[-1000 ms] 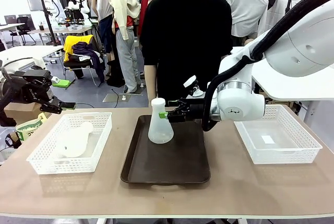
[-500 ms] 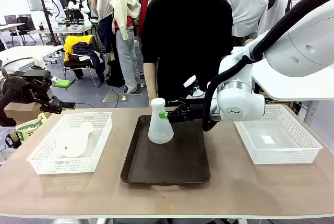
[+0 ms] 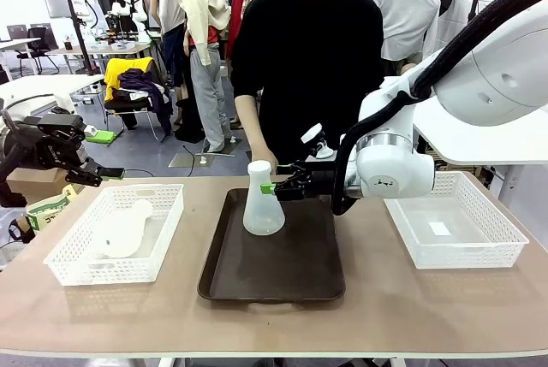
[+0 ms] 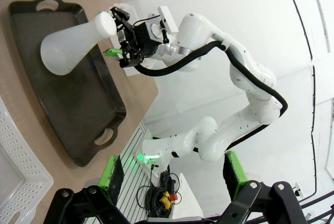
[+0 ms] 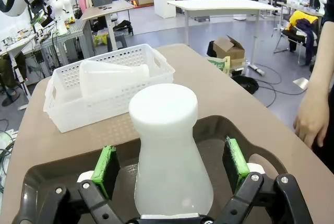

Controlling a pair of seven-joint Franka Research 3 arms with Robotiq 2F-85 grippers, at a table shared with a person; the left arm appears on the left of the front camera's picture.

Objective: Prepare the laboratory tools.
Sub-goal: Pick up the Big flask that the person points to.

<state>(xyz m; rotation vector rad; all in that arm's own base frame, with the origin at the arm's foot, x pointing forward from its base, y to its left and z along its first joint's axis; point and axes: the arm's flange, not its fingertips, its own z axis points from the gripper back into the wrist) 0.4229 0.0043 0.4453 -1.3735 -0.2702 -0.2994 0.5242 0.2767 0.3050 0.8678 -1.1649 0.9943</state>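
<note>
The right hand (image 5: 170, 162), wide open astride the upright frosted-white plastic conical flask (image 3: 262, 209) near the dark brown tray's (image 3: 291, 286) far edge, could topple it by drifting sideways.

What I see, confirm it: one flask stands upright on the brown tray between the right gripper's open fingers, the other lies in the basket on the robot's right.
Wrong basket. The front view shows the other flask lying in the white basket on the robot's left. The rest holds: one flask stands upright on the brown tray between the open fingers of the right gripper.
</note>
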